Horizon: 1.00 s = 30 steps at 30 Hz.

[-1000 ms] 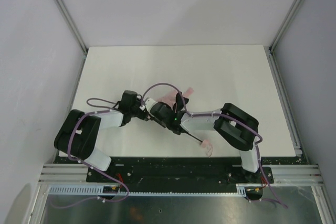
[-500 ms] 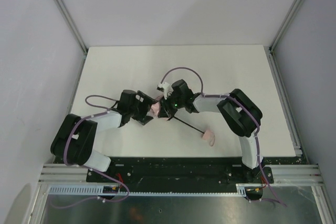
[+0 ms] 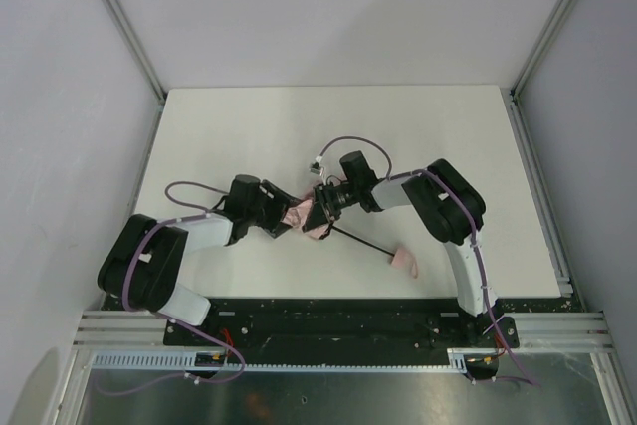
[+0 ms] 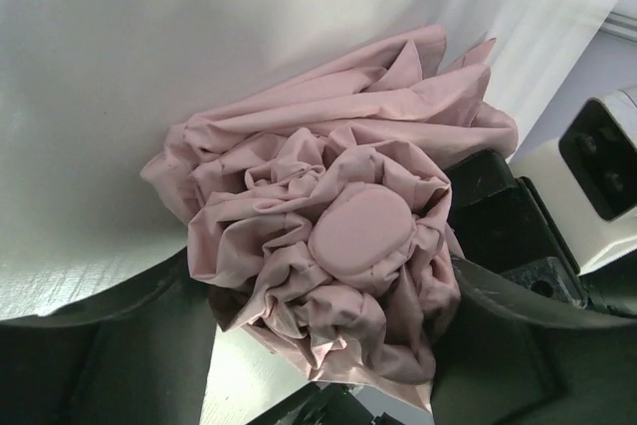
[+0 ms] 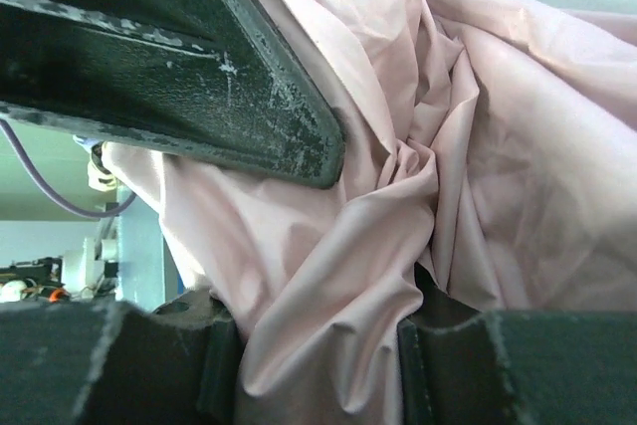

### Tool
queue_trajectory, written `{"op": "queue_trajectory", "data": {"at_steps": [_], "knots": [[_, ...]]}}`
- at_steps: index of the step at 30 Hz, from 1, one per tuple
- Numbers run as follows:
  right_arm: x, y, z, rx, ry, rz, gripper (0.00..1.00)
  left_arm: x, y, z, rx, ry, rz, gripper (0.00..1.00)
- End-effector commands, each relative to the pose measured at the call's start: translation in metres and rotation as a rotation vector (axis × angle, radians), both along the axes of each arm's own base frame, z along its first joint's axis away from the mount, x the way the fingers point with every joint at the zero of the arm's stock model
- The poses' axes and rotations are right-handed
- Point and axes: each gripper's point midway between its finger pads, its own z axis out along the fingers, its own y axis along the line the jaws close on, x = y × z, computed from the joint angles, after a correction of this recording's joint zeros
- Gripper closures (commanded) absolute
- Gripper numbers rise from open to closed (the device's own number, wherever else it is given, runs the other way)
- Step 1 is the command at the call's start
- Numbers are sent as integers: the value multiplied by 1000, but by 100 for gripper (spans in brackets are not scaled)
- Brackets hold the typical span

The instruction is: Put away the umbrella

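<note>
The umbrella [image 3: 299, 214] lies on the white table [image 3: 249, 136] as a crumpled pale pink bundle. Its thin black shaft [image 3: 360, 242] runs out to the near right and ends in the small pink handle [image 3: 405, 263]. My left gripper [image 3: 287, 218] is closing on the bundle from the left. In the left wrist view its jaws stand on both sides of the fabric, below the round pink cap [image 4: 360, 229]. My right gripper [image 3: 320, 210] meets the bundle from the right. In the right wrist view a fold of pink fabric [image 5: 328, 345] is pinched between its jaws.
The table is walled by grey panels on the left, back and right, with metal rails [image 3: 119, 17] at the corners. Purple cables [image 3: 343, 143] loop over both arms. A dark scuffed finger [image 5: 199, 97] crosses the upper left of the right wrist view.
My right gripper has turned almost in place and now faces the bundle from the right. My left gripper barely moved. The handle slid slightly right.
</note>
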Motion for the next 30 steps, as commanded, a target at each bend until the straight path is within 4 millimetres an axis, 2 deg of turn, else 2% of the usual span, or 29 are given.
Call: {"op": "queue_trajectory", "data": {"at_steps": [1,6,8,9,14,17,19,23,26,30], "knots": [[-35,-12,-20,-42,189,62,100,-10,7,-23,55,-4,-8,41],[-29,-12,-19,-87,149,21,100,-7,6,-18,45,-42,-5,83],[-22,-13,-18,-129,105,-20,97,-7,6,-16,41,-50,-2,94],[-17,-14,-15,-149,76,-45,91,-7,6,-16,35,-47,4,97],[1,-15,2,-295,-150,-166,51,-10,2,-14,-14,-10,21,100],[7,-19,11,-419,-324,-217,33,-12,0,-13,-41,15,31,100],[11,-22,17,-507,-463,-247,24,-15,-1,-15,-43,55,36,100],[21,-25,27,-672,-734,-269,17,-20,-3,-20,-42,136,30,100],[30,-30,27,-815,-909,-287,15,-22,-3,-23,-20,173,26,100],[35,-22,36,-909,-1117,-316,14,-22,0,-23,3,174,31,100]]}}
